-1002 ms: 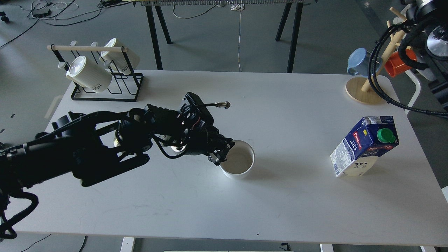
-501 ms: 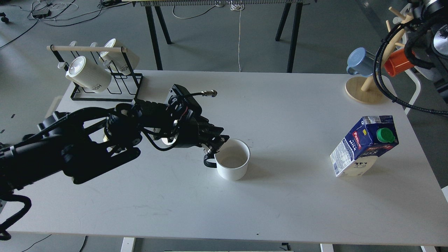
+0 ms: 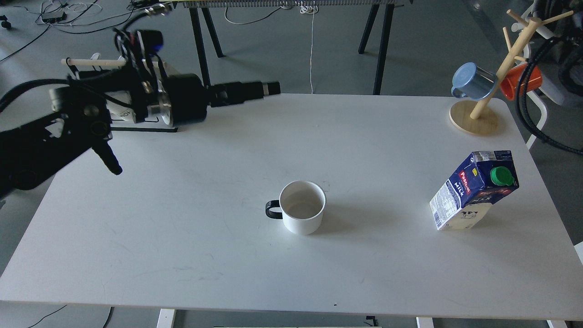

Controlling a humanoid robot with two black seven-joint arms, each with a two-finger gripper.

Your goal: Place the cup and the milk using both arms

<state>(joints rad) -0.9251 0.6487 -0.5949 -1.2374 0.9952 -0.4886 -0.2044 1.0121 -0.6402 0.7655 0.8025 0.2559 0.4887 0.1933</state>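
The cup (image 3: 302,207), a white mug with a black handle pointing left, stands upright near the middle of the white table (image 3: 182,237). The milk (image 3: 473,189), a dark blue and white carton with a green cap, stands upright at the right side. My left gripper (image 3: 269,88) is raised over the table's back left, far from the cup and holding nothing. Its dark fingers point right and cannot be told apart. Only cables and a dark part of my right arm (image 3: 558,68) show at the right edge. Its gripper is out of view.
A black wire rack (image 3: 136,125) with cream mugs stands at the back left, mostly hidden behind my left arm. A wooden mug tree (image 3: 476,116) holding a blue mug (image 3: 471,81) and an orange mug (image 3: 521,81) stands at the back right corner.
My left gripper has let go of the cup's rim and pulled up and back to the far left. The cup stays upright on the table. The right arm has drawn further out of view.
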